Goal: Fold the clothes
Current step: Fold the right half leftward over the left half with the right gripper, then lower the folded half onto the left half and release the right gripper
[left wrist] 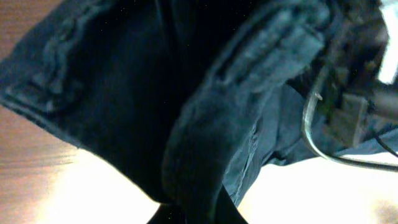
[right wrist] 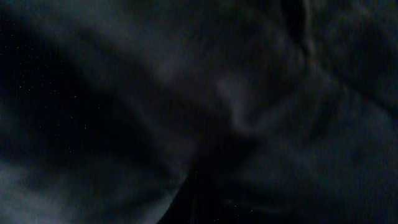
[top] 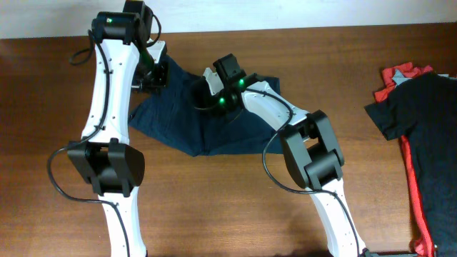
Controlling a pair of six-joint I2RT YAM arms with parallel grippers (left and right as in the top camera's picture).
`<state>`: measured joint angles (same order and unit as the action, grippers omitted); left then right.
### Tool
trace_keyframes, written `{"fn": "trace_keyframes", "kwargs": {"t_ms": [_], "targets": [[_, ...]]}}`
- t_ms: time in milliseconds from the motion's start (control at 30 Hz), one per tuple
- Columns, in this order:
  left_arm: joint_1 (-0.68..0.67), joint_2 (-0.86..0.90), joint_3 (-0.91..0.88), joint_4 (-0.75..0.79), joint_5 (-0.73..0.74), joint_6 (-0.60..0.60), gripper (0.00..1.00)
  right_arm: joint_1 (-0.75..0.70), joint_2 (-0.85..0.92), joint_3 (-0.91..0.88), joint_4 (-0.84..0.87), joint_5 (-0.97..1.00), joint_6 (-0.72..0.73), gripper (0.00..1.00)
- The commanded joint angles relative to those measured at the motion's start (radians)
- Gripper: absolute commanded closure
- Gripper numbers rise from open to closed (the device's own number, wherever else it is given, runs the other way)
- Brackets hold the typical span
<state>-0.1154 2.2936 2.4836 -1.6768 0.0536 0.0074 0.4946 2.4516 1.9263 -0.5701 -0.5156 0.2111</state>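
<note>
Both arms bend inward over the navy shorts point(top: 214, 132). The left gripper point(top: 157, 74) clamps their upper-left edge, and the right gripper point(top: 203, 91) pinches fabric mid-garment.

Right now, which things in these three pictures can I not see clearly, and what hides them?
- Overhead: the right gripper, fingertips hidden under its own wrist on the shorts.
- Right wrist view: dark, blurred cloth fills everything; no fingers visible.
- Left wrist view: the shorts' outline, too close and blurred.
- Overhead: black shirt and red garment, cut off by the right edge.
</note>
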Motion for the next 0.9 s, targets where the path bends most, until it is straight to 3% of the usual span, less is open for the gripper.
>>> {"fn": "trace_keyframes", "kwargs": {"t_ms": [0,400,867], "targets": [[-0.017,-0.007,0.025,-0.011,0.002,-0.015,0.96,0.018,0.024,-0.006,0.021,-0.008,0.015,0.96],[-0.021,-0.007,0.025,-0.011,0.002,-0.015,0.96,-0.094,-0.079,0.065,-0.026,-0.033,0.008,0.96],[-0.021,-0.007,0.025,-0.011,0.002,-0.015,0.96,-0.068,-0.058,0.064,0.013,-0.020,0.015,0.96]]}}
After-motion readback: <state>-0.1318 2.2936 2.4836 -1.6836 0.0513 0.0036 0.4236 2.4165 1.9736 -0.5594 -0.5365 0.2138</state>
